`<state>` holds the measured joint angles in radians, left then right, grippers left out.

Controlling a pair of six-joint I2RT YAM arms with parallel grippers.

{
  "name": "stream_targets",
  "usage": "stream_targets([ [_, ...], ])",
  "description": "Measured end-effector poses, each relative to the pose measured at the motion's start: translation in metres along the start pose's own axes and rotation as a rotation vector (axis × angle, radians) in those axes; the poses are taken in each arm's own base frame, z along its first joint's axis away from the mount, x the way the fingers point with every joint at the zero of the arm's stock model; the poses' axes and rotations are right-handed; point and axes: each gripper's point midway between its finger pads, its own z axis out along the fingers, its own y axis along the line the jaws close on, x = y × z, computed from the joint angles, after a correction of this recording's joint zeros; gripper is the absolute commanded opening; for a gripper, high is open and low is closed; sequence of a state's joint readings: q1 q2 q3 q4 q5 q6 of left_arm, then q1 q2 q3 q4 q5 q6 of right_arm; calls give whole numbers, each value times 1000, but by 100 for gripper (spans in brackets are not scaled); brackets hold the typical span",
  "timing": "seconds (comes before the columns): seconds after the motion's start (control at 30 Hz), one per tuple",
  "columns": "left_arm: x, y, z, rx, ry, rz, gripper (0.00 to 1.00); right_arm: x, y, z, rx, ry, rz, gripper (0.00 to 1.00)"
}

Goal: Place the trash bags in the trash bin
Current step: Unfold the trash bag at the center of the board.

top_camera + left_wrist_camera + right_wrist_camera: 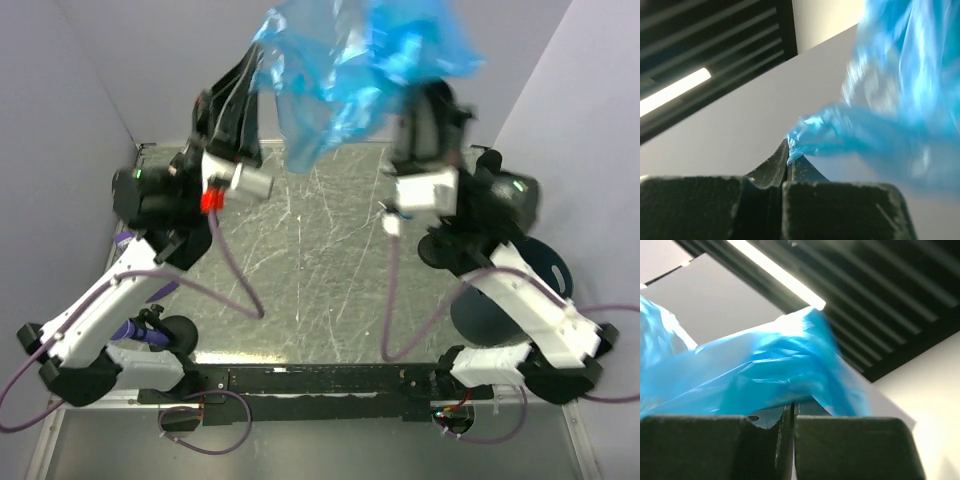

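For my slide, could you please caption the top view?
Left gripper and right gripper hold a blue bag above the table.

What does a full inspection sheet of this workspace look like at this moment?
Surface: grey marble-look tabletop.
Job's things: blue trash bag held aloft between both arms; dark trash bin at right, partly behind the right arm.
Clutter: black round base near the left arm.
Grippers: left gripper and right gripper both shut on the bag.
Cables: purple cables loop over the table.
Surroundings: pale walls; ceiling light in wrist views.
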<state>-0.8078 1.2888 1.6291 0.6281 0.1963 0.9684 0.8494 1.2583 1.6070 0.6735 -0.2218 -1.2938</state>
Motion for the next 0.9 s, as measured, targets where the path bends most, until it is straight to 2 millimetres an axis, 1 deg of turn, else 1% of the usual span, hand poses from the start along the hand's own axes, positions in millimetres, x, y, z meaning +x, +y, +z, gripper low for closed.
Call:
stream_targets([
  [0.03,-7,4,-7,-20,-16,20,1,-9,-19,-7,42,-22,-33,0],
  [0.07,-10,3,-19,-20,-20,39,1,-13,-19,-20,41,-27,-53,0],
  [0.1,-9,-10,-43,20,-1,55,1,-14,-8,-40,12,-17,-65,0],
  [0.17,4,-49,-93,148,64,69,1,-8,32,-96,-112,42,-47,0],
  [0.2,16,-80,-124,256,113,66,1,-1,68,-133,-225,95,-12,0],
  [0.23,30,-123,-167,426,176,64,1,10,125,-182,-411,170,44,0],
  [0.27,41,-159,-201,587,221,59,1,16,168,-219,-564,222,85,0],
  [0.3,52,-198,-243,774,275,34,1,17,219,-277,-783,286,152,0],
  [0.33,60,-234,-287,963,336,-24,1,16,252,-319,-933,329,204,0],
  [0.37,64,-258,-321,1097,391,-82,1,10,281,-373,-1099,380,264,0],
  [0.4,66,-276,-352,1213,449,-140,1,2,293,-409,-1199,410,305,0],
  [0.43,65,-289,-384,1333,519,-206,1,-9,296,-439,-1279,427,346,0],
  [0.47,61,-294,-406,1409,585,-268,1,-20,286,-448,-1297,422,381,0],
  [0.5,58,-293,-412,1430,616,-300,1,-24,278,-440,-1271,407,397,0],
  [0.53,55,-290,-412,1436,643,-332,1,-28,268,-427,-1246,403,416,0],
  [0.57,51,-285,-405,1421,662,-362,1,-29,252,-405,-1191,399,432,0],
  [0.63,45,-273,-378,1349,679,-420,1,-27,222,-356,-1070,413,470,0],
  [0.7,42,-264,-354,1288,690,-464,1,-18,205,-322,-969,455,494,0],
  [0.73,43,-262,-344,1260,694,-475,1,-10,200,-306,-909,481,494,0],
  [0.77,45,-260,-338,1235,697,-472,1,-1,199,-296,-859,503,483,0],
  [0.87,63,-250,-314,1087,686,-383,1,24,208,-278,-768,508,383,0],
  [0.9,69,-243,-300,1015,642,-322,1,29,210,-271,-750,493,346,0],
])
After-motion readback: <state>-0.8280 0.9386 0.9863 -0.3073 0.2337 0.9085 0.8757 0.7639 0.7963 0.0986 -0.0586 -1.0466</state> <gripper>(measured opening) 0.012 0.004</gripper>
